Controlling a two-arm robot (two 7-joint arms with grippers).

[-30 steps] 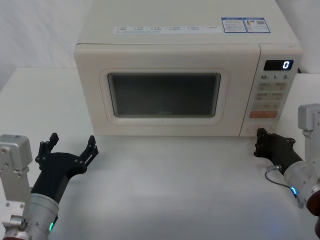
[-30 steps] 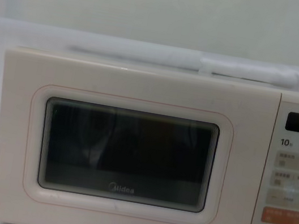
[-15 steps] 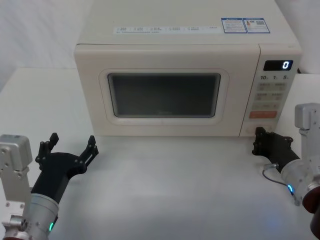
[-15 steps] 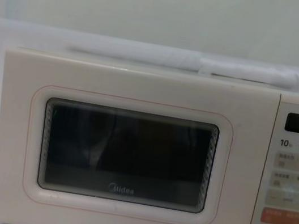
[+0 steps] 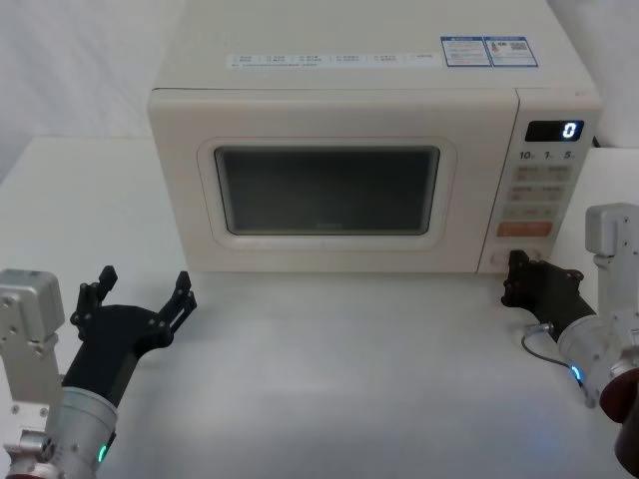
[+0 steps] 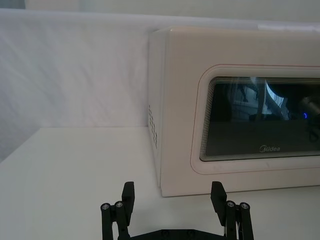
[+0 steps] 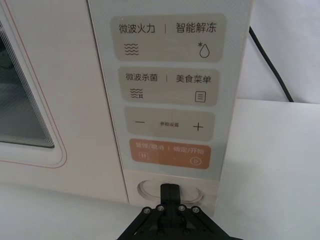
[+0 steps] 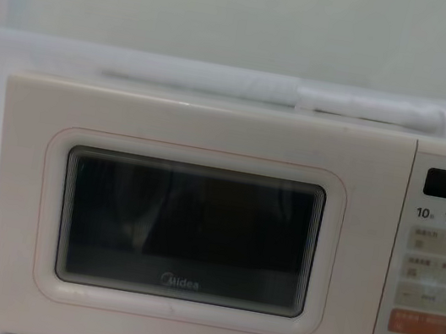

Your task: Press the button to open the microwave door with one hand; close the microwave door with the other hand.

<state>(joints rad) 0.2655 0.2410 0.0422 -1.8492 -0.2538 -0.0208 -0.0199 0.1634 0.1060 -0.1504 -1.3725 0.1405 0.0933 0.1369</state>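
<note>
- The microwave (image 5: 349,170) is sitting on the white tabletop (image 5: 349,379), facing the robot, with its black display (image 5: 555,130) showing 0.
- The microwave door (image 8: 187,230) is lying shut and flush with the front; its dark window and the "Midea" logo are showing in the chest view.
- The button (image 7: 150,188), a wide cream oval, is sitting at the foot of the control panel, just below the orange rectangular button (image 7: 169,153).
- The right gripper (image 7: 170,189) is reaching in low at the microwave's right front corner, with its fingers pressed together into a single narrow tip.
- That tip is lying over the middle of the button in the right wrist view; whether it is actually touching cannot be told.
- The left gripper (image 5: 138,294) is hovering above the tabletop in front of the microwave's left front corner, well apart from the door, with its two fingers spread wide and holding nothing.
- A black cable (image 7: 270,65) is running down behind the microwave's right side.
</note>
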